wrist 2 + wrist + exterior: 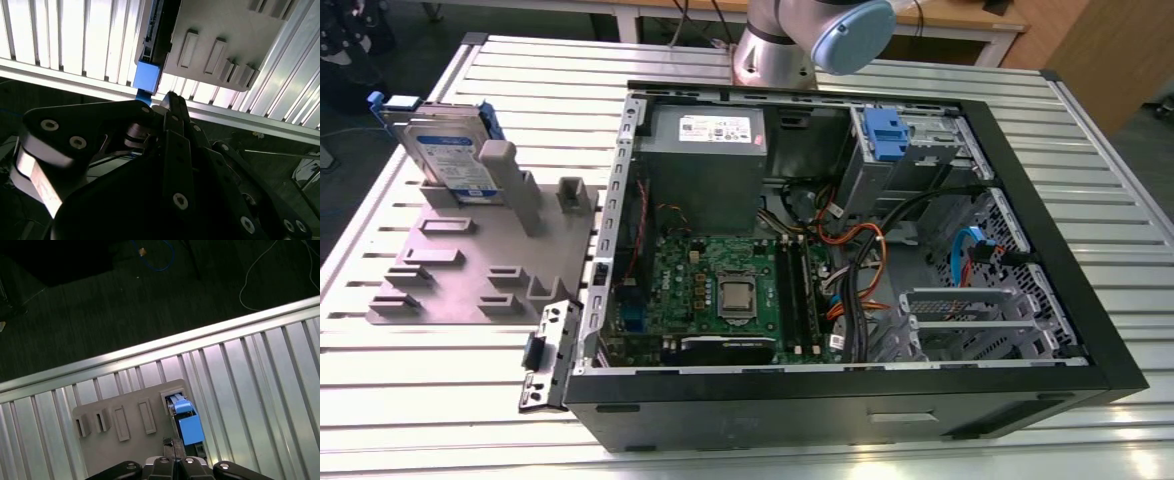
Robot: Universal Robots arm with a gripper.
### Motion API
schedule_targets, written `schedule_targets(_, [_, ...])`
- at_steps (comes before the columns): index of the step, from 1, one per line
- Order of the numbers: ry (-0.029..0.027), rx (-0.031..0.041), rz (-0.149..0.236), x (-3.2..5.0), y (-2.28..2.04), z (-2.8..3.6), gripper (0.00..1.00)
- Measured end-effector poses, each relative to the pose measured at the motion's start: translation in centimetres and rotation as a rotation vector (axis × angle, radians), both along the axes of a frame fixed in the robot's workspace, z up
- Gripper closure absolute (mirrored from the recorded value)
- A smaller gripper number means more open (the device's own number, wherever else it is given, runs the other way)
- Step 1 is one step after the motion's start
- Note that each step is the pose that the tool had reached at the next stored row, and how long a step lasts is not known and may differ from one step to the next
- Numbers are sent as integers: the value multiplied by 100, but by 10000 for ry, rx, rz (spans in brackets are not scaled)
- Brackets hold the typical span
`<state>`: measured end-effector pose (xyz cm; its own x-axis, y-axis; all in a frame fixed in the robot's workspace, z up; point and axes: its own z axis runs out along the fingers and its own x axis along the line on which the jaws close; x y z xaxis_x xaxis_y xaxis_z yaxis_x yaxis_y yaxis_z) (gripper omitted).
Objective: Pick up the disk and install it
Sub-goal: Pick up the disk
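One silver ribbed aluminium table point(454, 400), standing over a dark carpeted floor point(100, 305) with loose cables on it.

One black computer tower case point(854, 395), lying on its side with the panel off and the green board and wiring exposed. It takes up the exterior view's right of the table.

One grey plastic fixture plate with raised slots point(467, 270), beside the case on the exterior view's left.

One disk, a flat silver metal drive with a blue-and-white label in a blue plastic bracket point(447, 150). It stands upright on edge in a slot at the plate's far corner and has not been lifted.

One black linkage gripper point(171, 99). I read the jaws as closed together with nothing between them. In both wrist views the disk's blue bracket end sits just past the fingertips, and in the first wrist view the thin top edge runs roughly in line with them. I judge the gripper is above the disk and apart from it.
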<state>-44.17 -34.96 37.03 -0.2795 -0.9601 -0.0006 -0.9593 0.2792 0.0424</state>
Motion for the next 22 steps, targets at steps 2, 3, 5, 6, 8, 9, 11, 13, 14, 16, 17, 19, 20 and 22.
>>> schedule_targets(2, [0, 0, 36, 0, 0, 0, 89])
schedule_targets(3, [1, 0, 73, 0, 0, 0, 89])
schedule_targets(5, [-1, 1, 355, 0, 0, -1, 89])
schedule_targets(6, [-1, 1, 465, 0, 0, -1, 89])
schedule_targets(8, [0, 0, 508, 0, 0, 0, 89])
schedule_targets(9, [0, -1, 510, 0, 0, 0, 89])
schedule_targets(11, [-1, 0, 612, 0, 0, -1, 89])
schedule_targets(13, [0, 0, 614, 0, 0, -1, 89])
schedule_targets(14, [0, 0, 615, 0, 0, 0, 89])
schedule_targets(16, [0, 0, 617, 0, 0, 0, 89])
schedule_targets(17, [0, 0, 618, 0, 0, 0, 89])
schedule_targets(19, [1, -1, 620, 0, 0, 0, 89])
schedule_targets(20, [0, 0, 621, 0, 0, -1, 89])
schedule_targets(22, [0, -1, 622, 0, 0, -1, 89])
